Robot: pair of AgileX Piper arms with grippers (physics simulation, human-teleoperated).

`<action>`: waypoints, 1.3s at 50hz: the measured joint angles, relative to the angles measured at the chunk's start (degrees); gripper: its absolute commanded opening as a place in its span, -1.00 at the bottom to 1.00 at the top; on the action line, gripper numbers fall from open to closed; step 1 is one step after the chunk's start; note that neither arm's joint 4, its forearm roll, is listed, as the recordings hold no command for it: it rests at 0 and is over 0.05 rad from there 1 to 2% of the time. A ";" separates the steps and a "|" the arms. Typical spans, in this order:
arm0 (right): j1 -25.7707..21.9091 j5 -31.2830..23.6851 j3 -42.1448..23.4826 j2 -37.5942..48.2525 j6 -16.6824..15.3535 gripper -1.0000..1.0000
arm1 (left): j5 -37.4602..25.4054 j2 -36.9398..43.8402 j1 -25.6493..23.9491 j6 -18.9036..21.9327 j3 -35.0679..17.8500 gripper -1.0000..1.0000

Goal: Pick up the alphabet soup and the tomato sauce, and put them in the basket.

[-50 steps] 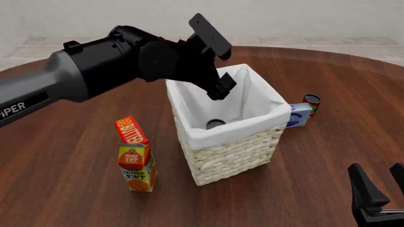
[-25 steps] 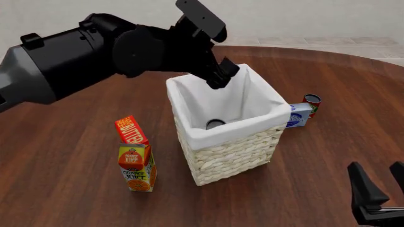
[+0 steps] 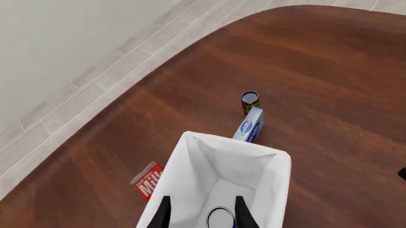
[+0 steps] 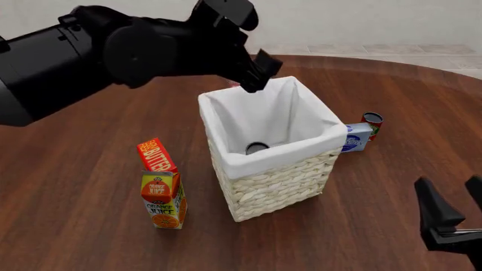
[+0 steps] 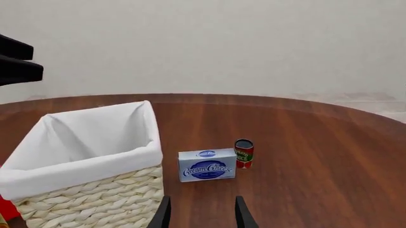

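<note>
The alphabet soup (image 4: 257, 148) stands on the floor of the basket (image 4: 280, 186), free of both grippers. The left wrist view looks straight down on the alphabet soup's (image 3: 220, 218) pale top inside the basket (image 3: 281, 173). My left gripper (image 4: 261, 72) hovers open and empty above the basket's far rim. The tomato sauce (image 4: 371, 124), a red can with a dark top, stands on the table right of the basket, behind a blue-and-white box. My right gripper (image 4: 452, 204) is open and empty at the near right, facing the tomato sauce (image 5: 244, 153) and the basket (image 5: 95, 194) from a distance.
A blue-and-white cream cheese box (image 4: 356, 137) touches or nearly touches the tomato sauce. An orange juice carton (image 4: 162, 201) and a red butter box (image 4: 157, 155) stand left of the basket. A red box (image 3: 148, 180) lies beyond the basket in the left wrist view.
The left arm has lifted up out of the basket and drawn back toward the left, leaving the can on the basket floor. The right gripper has shifted slightly upward.
</note>
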State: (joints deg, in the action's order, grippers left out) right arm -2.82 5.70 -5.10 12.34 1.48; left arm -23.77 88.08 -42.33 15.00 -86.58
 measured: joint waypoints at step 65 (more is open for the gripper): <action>0.95 -2.73 -19.79 21.08 -8.29 1.00 | 4.39 -7.86 0.74 -5.08 5.90 1.00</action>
State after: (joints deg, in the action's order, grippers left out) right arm -1.87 2.97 -24.89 33.42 -6.81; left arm -19.38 80.22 -41.60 9.92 -80.68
